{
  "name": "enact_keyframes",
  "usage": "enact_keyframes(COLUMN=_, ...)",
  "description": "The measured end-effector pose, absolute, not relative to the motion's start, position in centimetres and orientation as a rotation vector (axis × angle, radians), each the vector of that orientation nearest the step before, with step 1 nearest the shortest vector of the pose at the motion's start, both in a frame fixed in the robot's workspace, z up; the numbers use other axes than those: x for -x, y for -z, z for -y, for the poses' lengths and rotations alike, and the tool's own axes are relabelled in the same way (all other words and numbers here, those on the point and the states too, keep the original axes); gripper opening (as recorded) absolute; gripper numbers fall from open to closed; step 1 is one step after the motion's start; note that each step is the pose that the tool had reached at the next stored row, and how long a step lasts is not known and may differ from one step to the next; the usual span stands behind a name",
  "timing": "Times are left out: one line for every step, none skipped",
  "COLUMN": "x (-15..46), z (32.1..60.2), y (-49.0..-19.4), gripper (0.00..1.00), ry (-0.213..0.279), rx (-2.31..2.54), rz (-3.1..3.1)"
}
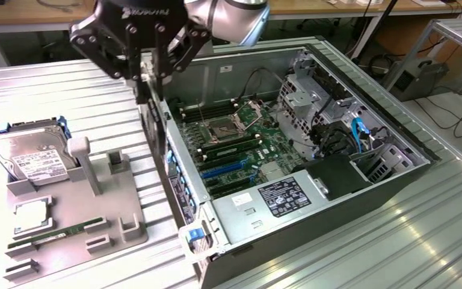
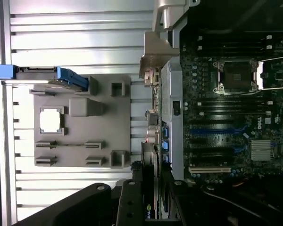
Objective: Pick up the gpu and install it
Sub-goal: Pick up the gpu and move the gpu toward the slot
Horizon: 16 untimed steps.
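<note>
My gripper (image 1: 152, 84) hangs over the near rear wall of the open computer case (image 1: 408, 162), shut on the gpu (image 1: 157, 135). The gpu is a thin dark card that hangs edge-down from the fingers, between the grey fixture and the case wall. In the wrist view the gpu (image 2: 151, 174) runs edge-on between my two black fingers (image 2: 131, 202), with a small green logo on it. The motherboard (image 1: 231, 144) lies inside the case with its blue expansion slots (image 1: 223, 171) bare. In the wrist view those slots (image 2: 212, 132) sit just beside the card's line.
A grey fixture (image 1: 79, 205) on the exterior view's left carries a silver hard drive (image 1: 26, 153), a green RAM stick (image 1: 55, 235) and a square chip (image 1: 30, 214). The power supply (image 1: 279, 198) and drive cages (image 1: 311, 96) crowd the case's inside.
</note>
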<state>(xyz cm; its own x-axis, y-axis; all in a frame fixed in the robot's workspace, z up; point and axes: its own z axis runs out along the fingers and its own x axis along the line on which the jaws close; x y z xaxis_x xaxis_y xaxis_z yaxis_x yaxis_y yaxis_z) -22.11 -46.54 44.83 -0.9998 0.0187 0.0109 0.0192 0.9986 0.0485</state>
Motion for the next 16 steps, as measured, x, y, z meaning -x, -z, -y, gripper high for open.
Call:
enact_keyframes(x=21.6, z=46.6, y=-45.2, gripper=0.26, ry=0.077, rx=0.03, rz=3.129)
enact_keyframes(x=21.2, z=46.6, y=-45.5, gripper=0.26, ry=0.079, rx=0.03, rz=3.128)
enact_keyframes(x=20.6, z=46.6, y=-45.7, gripper=0.26, ry=0.08, rx=0.03, rz=3.128)
enact_keyframes(x=20.0, z=46.6, y=-45.9, gripper=0.26, ry=0.08, rx=0.03, rz=3.127)
enact_keyframes(x=19.4, z=46.6, y=-45.9, gripper=0.26, ry=0.08, rx=0.03, rz=3.126)
enact_keyframes(x=18.8, z=46.6, y=-46.0, gripper=0.26, ry=0.08, rx=0.03, rz=3.125)
enact_keyframes(x=18.3, z=46.6, y=-46.0, gripper=0.26, ry=0.08, rx=0.03, rz=3.124)
enact_keyframes(x=17.9, z=46.6, y=-46.0, gripper=0.26, ry=0.08, rx=0.03, rz=3.124)
enact_keyframes(x=17.4, z=46.6, y=-46.0, gripper=0.26, ry=0.08, rx=0.03, rz=3.124)
enact_keyframes(x=16.9, z=46.6, y=-46.0, gripper=0.26, ry=0.08, rx=0.03, rz=3.123)
enact_keyframes(x=16.4, z=46.6, y=-46.0, gripper=0.26, ry=0.08, rx=0.03, rz=3.122)
enact_keyframes(x=16.1, z=46.6, y=-46.0, gripper=0.26, ry=0.08, rx=0.03, rz=3.122)
enact_keyframes(x=15.5, z=46.6, y=-46.0, gripper=0.26, ry=0.08, rx=0.03, rz=3.121)
enact_keyframes(x=15.1, z=46.6, y=-46.0, gripper=0.26, ry=0.08, rx=0.03, rz=3.121)
enact_keyframes(x=14.6, z=46.6, y=-46.0, gripper=0.26, ry=0.08, rx=0.03, rz=3.12)
enact_keyframes(x=14.0, z=46.6, y=-46.0, gripper=0.26, ry=0.079, rx=0.03, rz=3.118)
